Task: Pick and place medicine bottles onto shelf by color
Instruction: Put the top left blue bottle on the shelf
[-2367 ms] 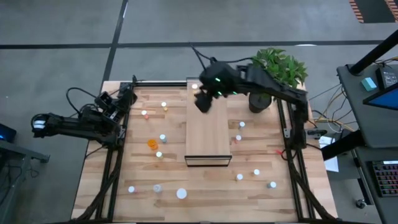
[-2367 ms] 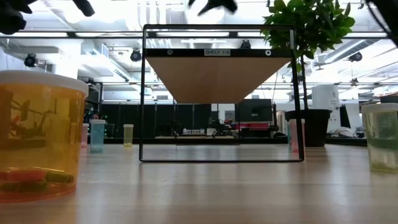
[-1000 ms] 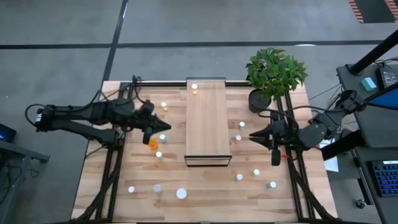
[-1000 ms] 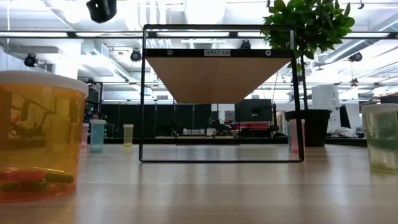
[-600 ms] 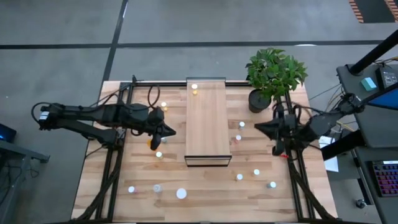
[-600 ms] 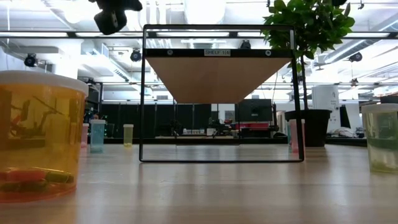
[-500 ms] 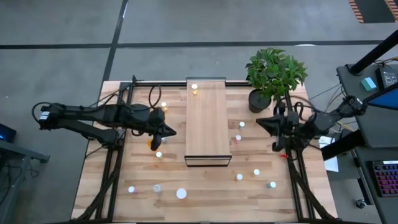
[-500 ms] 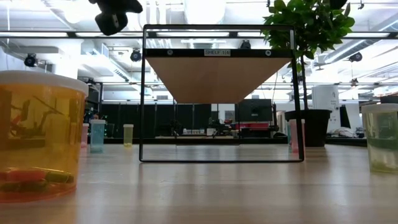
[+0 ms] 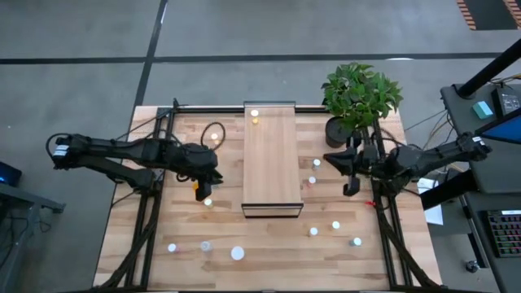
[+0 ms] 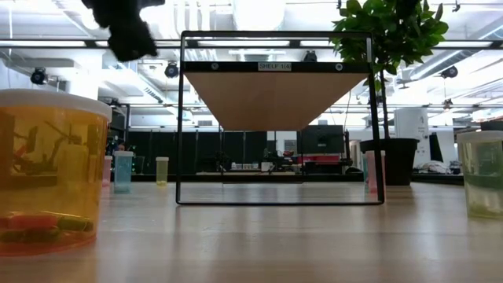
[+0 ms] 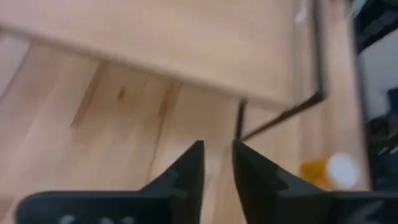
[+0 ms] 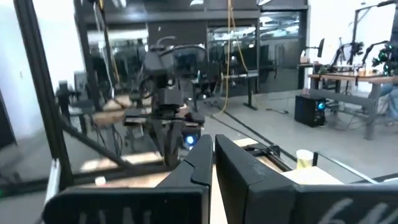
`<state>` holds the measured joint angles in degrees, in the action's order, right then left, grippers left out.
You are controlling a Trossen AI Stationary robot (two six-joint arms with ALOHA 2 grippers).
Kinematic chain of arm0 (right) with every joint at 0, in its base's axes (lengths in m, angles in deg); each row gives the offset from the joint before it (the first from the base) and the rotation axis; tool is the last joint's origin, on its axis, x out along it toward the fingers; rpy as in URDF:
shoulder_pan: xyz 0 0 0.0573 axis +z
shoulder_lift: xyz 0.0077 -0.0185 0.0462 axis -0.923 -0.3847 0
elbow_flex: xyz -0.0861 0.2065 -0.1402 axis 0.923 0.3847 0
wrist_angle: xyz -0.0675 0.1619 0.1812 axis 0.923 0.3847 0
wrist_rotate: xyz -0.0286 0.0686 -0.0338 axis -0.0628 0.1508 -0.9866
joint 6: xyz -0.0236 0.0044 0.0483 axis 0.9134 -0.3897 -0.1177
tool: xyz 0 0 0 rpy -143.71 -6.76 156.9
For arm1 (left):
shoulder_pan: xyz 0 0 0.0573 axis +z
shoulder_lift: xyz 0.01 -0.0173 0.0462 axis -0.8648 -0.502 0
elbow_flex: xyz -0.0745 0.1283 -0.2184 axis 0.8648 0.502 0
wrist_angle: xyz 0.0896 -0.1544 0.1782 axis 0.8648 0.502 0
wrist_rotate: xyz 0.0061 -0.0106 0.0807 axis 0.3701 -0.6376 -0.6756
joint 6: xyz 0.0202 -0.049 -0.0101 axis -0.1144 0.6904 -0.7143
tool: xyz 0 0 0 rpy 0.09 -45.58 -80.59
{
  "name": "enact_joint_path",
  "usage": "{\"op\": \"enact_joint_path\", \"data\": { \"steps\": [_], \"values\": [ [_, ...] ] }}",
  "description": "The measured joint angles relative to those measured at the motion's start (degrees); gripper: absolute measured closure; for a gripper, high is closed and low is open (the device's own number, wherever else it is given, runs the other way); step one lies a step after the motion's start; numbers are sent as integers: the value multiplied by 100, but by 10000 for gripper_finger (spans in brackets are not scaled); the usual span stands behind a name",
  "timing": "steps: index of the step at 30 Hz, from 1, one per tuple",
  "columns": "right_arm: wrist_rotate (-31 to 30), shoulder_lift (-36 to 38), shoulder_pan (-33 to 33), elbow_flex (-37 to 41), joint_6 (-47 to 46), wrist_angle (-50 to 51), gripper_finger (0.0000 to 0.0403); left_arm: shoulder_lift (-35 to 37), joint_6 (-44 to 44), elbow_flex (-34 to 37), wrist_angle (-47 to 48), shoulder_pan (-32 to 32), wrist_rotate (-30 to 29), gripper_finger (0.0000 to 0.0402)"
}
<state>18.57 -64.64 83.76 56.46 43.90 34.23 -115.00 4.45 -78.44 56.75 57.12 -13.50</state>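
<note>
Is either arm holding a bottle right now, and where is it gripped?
No. The left gripper shows an empty gap between its fingers, and the right gripper is shut on nothing.

The desk (image 9: pixel 269 244) is pale wood planks. The shelf (image 9: pixel 272 167) is light wood with a dark frame. An orange bottle (image 9: pixel 200 189) has a white cap. The plant (image 9: pixel 360 89) is green in a black pot.

Both arms matte black, jointed, with loose black cables looping along them. Left gripper (image 11: pixel 217 163) and right gripper (image 12: pixel 213 157): flat black wedge-shaped fingers.
</note>
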Motion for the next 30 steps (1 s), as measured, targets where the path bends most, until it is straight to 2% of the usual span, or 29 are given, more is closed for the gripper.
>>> {"op": "enact_joint_path", "data": {
  "steps": [4,7,12,20,30],
  "values": [
    [-16,28,8,-255,17,202,394,-242,-351,120,607,0,-52,276],
    [-20,31,8,-335,-125,635,394,-456,-396,246,716,0,-185,243],
    [-20,33,8,-302,-448,869,394,-768,-533,466,718,1,-443,209],
    [-24,33,8,-73,-778,899,394,-1292,-651,551,704,7,-1166,202],
    [-38,31,8,-1,-872,778,394,-1825,-675,570,656,16,-1189,202]
  ]
}}
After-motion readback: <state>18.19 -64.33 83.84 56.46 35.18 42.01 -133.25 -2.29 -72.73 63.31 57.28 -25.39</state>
